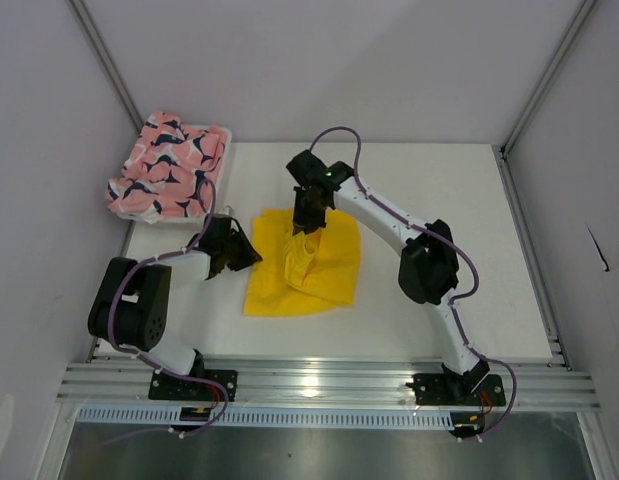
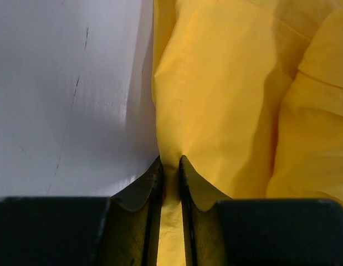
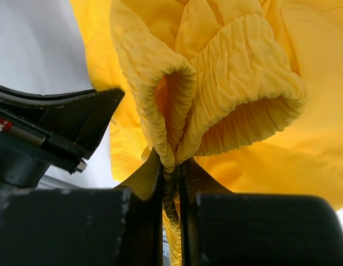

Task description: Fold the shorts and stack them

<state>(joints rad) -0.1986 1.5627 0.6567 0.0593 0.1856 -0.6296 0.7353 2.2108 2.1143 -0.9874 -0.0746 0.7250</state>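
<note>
The yellow shorts [image 1: 324,270] lie mid-table, partly bunched. My left gripper [image 1: 247,256] is at their left edge, shut on a pinch of the yellow cloth [image 2: 215,100]; the fabric runs down between the two fingers [image 2: 170,163]. My right gripper [image 1: 307,226] hangs over the shorts' upper middle, shut on the gathered elastic waistband [image 3: 237,66], which it holds lifted in a loop [image 3: 171,166]. The pink whale-print shorts [image 1: 167,165] lie crumpled in the basket at the far left corner, apart from both grippers.
A white mesh basket [image 1: 221,138] holds the pink pair at the table's back left. White walls and aluminium posts close in the table on three sides. The left arm's dark gripper body [image 3: 44,127] shows in the right wrist view.
</note>
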